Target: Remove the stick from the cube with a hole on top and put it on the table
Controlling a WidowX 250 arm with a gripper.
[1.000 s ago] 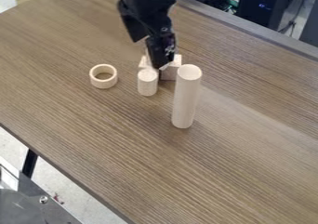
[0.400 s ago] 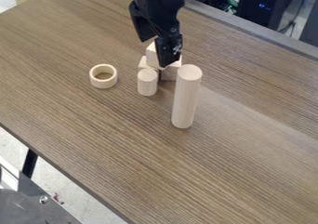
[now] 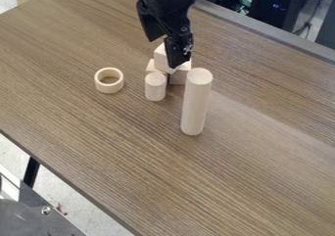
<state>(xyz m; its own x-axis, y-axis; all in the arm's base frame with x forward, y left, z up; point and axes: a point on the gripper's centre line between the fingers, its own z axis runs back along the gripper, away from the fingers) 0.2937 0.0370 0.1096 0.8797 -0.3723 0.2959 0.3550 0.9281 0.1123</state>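
I cannot tell whether the black tool [image 3: 171,57] grips the angular pale wooden block [image 3: 161,59].

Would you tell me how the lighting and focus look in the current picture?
In the camera view, a soft pale sheen crosses the tabletop right of the tall cylinder; the black gripper shows little surface detail, and edges look slightly soft throughout.

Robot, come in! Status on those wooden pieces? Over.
Pincer by the wooden blocks. Tall stick upright on the table. Possibly in the way: short peg, close in front of the blocks. Holed cube: can't tell which.
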